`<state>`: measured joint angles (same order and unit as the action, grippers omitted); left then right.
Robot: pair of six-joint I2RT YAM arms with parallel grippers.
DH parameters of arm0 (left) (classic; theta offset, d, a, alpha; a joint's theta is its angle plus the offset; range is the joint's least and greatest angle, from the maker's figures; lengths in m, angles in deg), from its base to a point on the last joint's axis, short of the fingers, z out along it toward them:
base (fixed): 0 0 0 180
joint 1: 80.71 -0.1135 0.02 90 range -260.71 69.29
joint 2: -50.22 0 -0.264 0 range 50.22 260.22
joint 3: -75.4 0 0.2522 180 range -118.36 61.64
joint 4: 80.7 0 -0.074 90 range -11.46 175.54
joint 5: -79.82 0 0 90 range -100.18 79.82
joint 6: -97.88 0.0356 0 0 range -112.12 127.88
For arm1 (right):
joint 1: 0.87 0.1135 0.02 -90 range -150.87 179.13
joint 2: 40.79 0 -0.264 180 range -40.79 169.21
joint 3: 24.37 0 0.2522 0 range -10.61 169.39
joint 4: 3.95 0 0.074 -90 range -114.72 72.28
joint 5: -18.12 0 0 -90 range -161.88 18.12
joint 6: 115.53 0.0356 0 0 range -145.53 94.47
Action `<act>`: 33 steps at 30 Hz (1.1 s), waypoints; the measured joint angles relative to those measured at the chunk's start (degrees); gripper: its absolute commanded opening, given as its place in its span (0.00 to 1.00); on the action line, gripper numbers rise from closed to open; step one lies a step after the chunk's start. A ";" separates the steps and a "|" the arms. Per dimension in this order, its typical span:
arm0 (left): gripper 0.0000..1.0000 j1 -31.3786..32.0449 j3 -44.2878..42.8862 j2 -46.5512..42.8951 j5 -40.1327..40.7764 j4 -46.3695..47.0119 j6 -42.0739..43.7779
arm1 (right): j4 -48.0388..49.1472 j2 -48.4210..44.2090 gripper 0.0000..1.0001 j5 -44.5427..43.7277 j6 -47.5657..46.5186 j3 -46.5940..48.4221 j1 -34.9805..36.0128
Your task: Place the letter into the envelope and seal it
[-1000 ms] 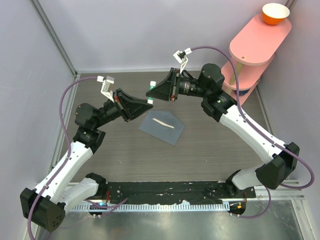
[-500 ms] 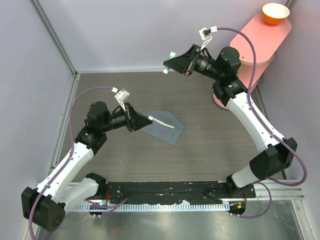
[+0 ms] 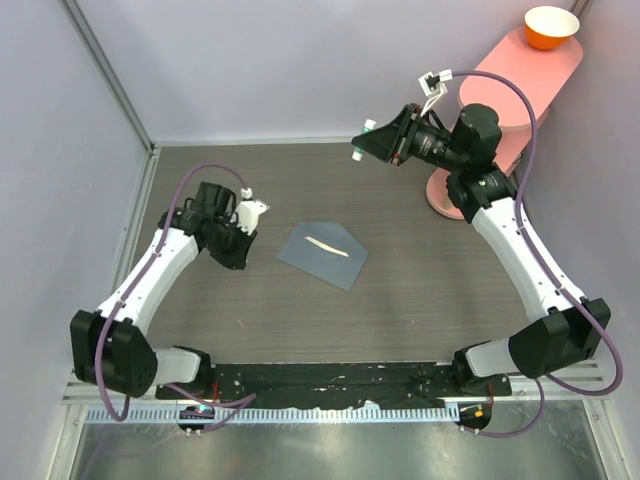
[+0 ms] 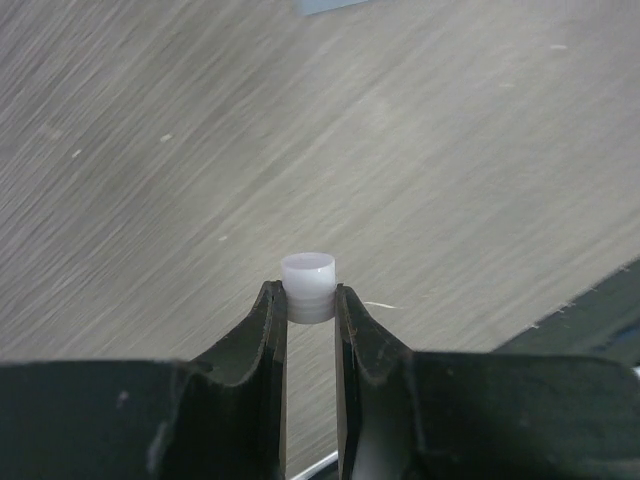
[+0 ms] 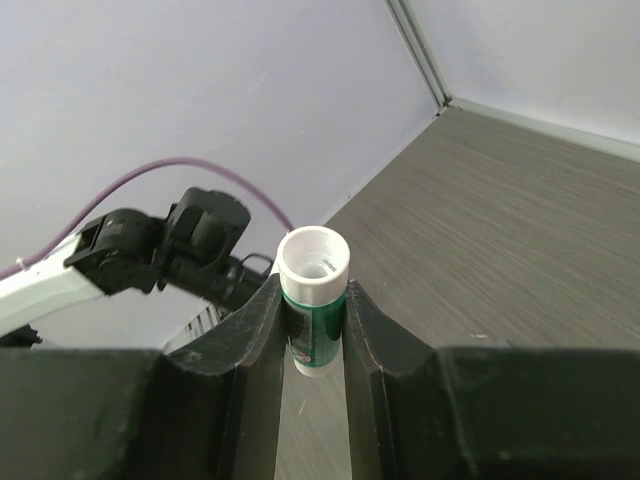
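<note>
The slate blue-grey envelope [image 3: 323, 253] lies flat in the middle of the table with a thin pale streak [image 3: 325, 246] across it; a corner of it shows at the top of the left wrist view [image 4: 330, 5]. No separate letter shows. My left gripper [image 3: 233, 254] points down at the table left of the envelope, apart from it, and is shut on a small white cap [image 4: 308, 287]. My right gripper [image 3: 365, 141] is high above the back of the table, shut on a green glue stick [image 5: 315, 300] whose white open end faces the camera.
A pink two-tier shelf [image 3: 520, 75] stands at the back right with an orange bowl [image 3: 551, 26] on top, close behind my right arm. Walls close in the left, back and right. A black rail [image 3: 330, 378] runs along the near edge.
My left gripper has drawn back leftward from the envelope's left corner and turned down to the table. My right gripper has lifted and moved back right with the glue stick. The envelope has not moved.
</note>
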<state>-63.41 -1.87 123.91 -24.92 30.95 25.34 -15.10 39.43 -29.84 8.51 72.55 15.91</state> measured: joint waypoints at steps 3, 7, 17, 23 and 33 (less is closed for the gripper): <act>0.06 -4.33 -0.02 3.48 3.13 0.68 1.49 | -1.64 -1.31 0.01 0.33 -1.38 -1.22 0.04; 0.06 -8.66 -0.22 8.90 3.89 3.76 1.01 | -4.42 -1.70 0.01 0.66 -3.43 -1.31 0.04; 0.20 -13.68 -1.84 22.32 4.61 12.81 -1.01 | -8.46 -1.99 0.01 2.67 -5.42 -2.54 0.04; 0.25 -14.05 -2.27 25.05 4.74 16.52 -0.96 | -8.55 -1.99 0.01 3.76 -5.44 -2.56 0.04; 0.49 -14.25 -2.21 28.55 4.87 18.71 -0.98 | -8.55 -1.99 0.01 4.63 -5.42 -2.56 0.04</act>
<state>-77.66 -4.07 152.45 -20.04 49.66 24.35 -23.65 37.44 -25.20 3.09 69.99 15.95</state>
